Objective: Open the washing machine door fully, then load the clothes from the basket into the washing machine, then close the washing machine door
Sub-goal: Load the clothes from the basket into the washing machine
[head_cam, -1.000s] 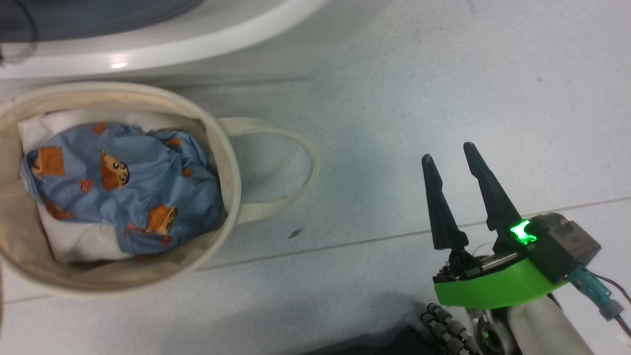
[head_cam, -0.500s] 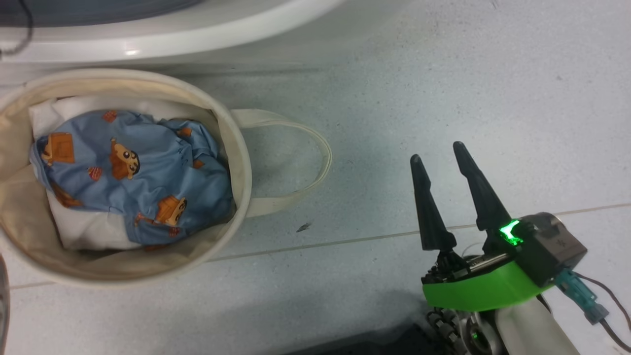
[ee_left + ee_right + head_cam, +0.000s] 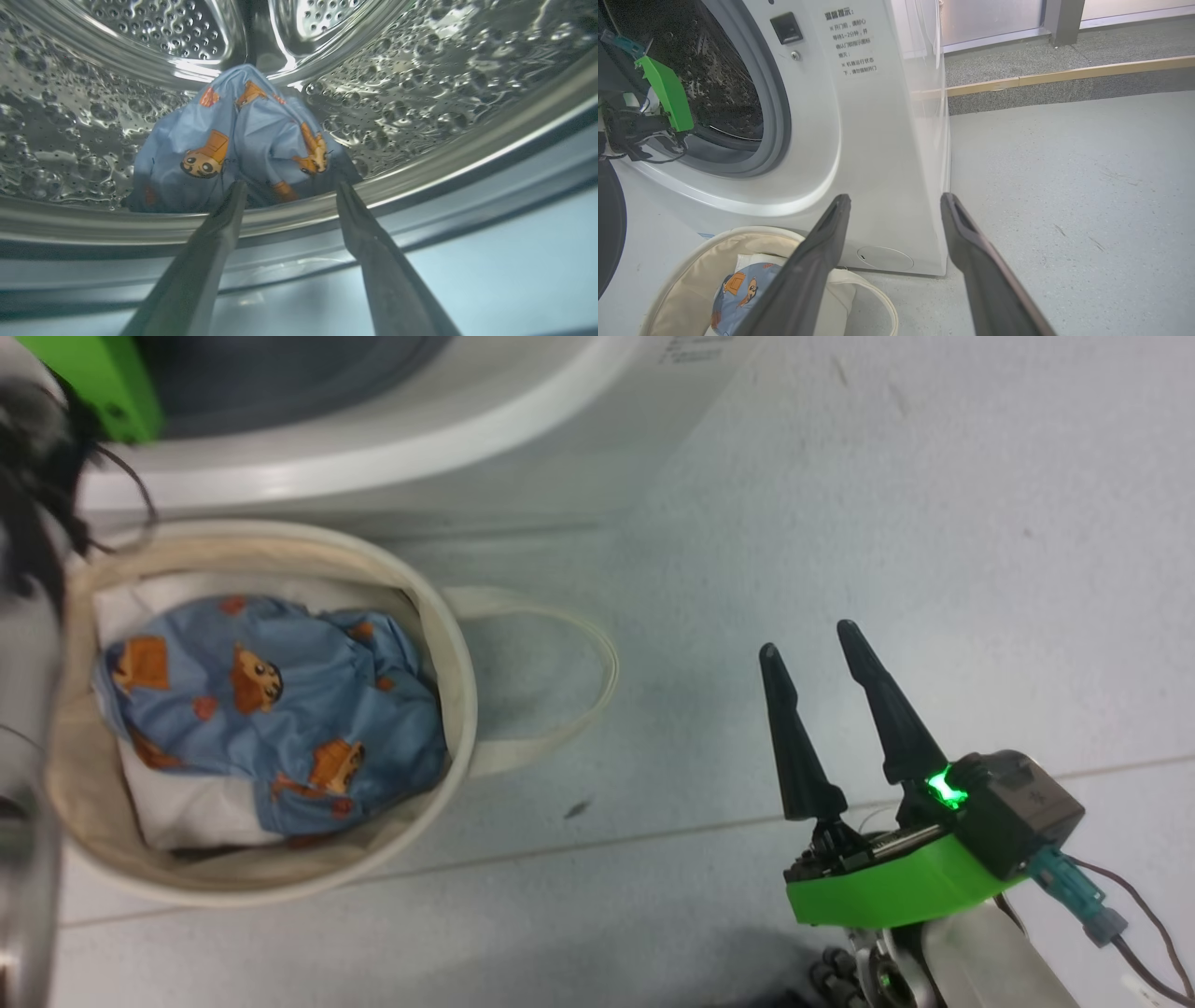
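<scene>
A light blue garment of the clothes [image 3: 243, 135] lies loose in the steel drum [image 3: 420, 93] of the washing machine [image 3: 878, 140]. My left gripper [image 3: 289, 185] is open at the drum's lip, its fingertips just short of that garment. The door [image 3: 607, 224] stands swung open at the left. More blue clothes [image 3: 280, 728] sit on white fabric in the basket [image 3: 457, 644] in front of the machine. My right gripper [image 3: 808, 640] hovers open and empty over the floor, right of the basket.
The left arm's green wrist [image 3: 668, 93] reaches into the drum opening. One basket handle [image 3: 579, 691] lies on the floor toward the right gripper. A raised ledge [image 3: 1064, 74] runs behind the machine. Grey floor [image 3: 934, 523] spreads to the right.
The head camera has shifted, bringing the left arm's green wrist and more of the machine front into view at the top left. The right gripper stays open and the basket's contents look unchanged.
</scene>
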Tool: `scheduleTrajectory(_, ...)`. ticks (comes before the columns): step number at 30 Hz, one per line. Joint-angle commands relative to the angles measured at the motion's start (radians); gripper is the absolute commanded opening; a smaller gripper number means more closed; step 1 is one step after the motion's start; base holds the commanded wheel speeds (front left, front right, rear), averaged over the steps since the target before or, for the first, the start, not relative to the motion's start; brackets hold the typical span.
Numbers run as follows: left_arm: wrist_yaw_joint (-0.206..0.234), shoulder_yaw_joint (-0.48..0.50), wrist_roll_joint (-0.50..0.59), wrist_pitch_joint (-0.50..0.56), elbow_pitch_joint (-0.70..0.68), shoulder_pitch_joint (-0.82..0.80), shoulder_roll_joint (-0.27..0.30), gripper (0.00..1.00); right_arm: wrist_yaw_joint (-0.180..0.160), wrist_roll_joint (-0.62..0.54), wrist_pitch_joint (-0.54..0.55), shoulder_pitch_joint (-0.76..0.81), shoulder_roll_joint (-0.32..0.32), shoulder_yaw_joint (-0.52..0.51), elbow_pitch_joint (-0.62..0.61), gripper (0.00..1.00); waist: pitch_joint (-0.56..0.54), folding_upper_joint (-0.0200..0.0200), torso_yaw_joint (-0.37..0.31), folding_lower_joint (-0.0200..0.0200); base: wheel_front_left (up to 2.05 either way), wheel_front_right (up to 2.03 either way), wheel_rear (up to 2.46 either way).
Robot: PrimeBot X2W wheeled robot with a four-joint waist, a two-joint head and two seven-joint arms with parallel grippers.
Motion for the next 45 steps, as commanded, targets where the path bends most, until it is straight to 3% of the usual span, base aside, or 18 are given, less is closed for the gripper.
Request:
scheduleTrajectory(1,0.002,-0.008,-0.005,-0.022,-0.023,0.016,0.026,1.00,0.001,0.009,-0.012,0.021,-0.004,0.020,-0.024,1.00,-0.036,0.0000,0.006,0.0000,0.00,0.00,0.00)
scheduleTrajectory(6,0.002,-0.056,-0.047,-0.170,-0.055,0.125,-0.021,1.00,0.001,0.037,-0.012,0.011,-0.025,0.021,0.007,1.00,-0.129,0.0000,0.044,0.0000,0.00,0.00,0.00)
scheduleTrajectory(12,0.002,-0.131,-0.097,-0.218,-0.196,0.279,-0.048,1.00,0.001,0.072,-0.012,-0.015,-0.061,0.027,0.048,1.00,-0.248,0.0000,0.116,0.0000,0.00,0.00,0.00)
scheduleTrajectory(19,0.018,-0.023,-0.107,-0.219,-0.530,0.536,0.006,1.00,0.001,0.104,-0.012,-0.044,-0.103,0.038,0.088,1.00,-0.370,0.0000,0.199,0.0000,0.00,0.00,0.00)
scheduleTrajectory(24,0.026,0.044,-0.066,-0.219,-0.675,0.752,0.011,1.00,0.001,0.123,-0.012,-0.041,-0.123,0.052,0.121,1.00,-0.461,0.0000,0.227,0.0000,0.00,0.00,0.00)
scheduleTrajectory(35,0.030,0.160,-0.017,-0.219,-0.836,1.040,-0.043,1.00,0.001,0.152,-0.012,-0.004,-0.167,0.048,0.152,1.00,-0.590,0.0000,0.266,0.0000,0.00,0.00,0.00)
scheduleTrajectory(45,0.023,0.257,0.020,-0.219,-0.931,1.157,-0.092,1.00,0.001,0.118,-0.012,0.069,-0.134,-0.113,0.201,1.00,-0.607,0.0000,0.267,0.0000,0.00,0.00,0.00)
